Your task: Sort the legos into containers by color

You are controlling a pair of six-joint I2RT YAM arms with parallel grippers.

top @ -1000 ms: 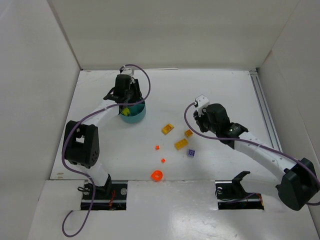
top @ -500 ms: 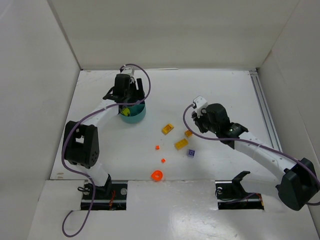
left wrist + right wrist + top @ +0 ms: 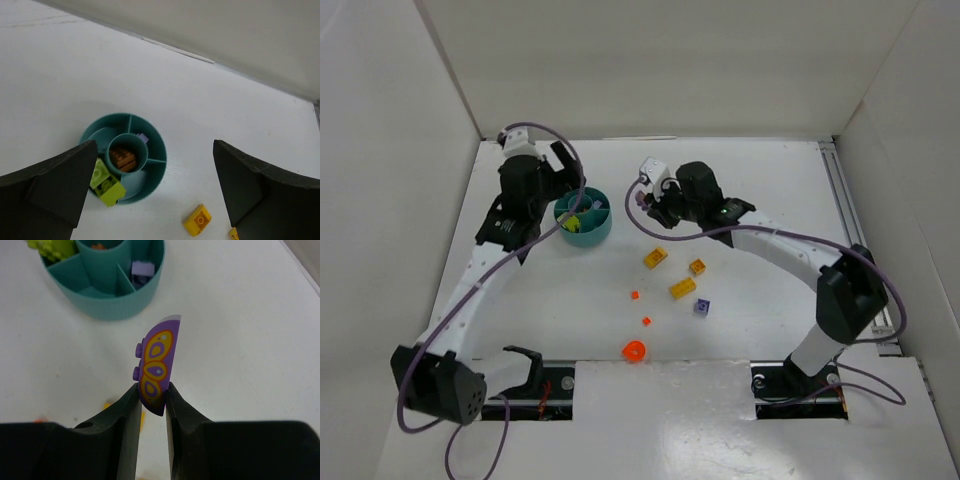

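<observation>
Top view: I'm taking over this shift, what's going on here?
The right gripper is shut on a curved purple plastic piece with an orange wing pattern, close to the round teal plastic dish. The left gripper hovers open by that dish, which holds a lime green brick, a brown brick and a purple brick. Yellow bricks and orange-red bits lie loose on the table.

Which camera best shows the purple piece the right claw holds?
The right wrist view: the purple piece fills the middle, pinched by the right gripper. From above it shows only small; the left wrist view misses it.
</observation>
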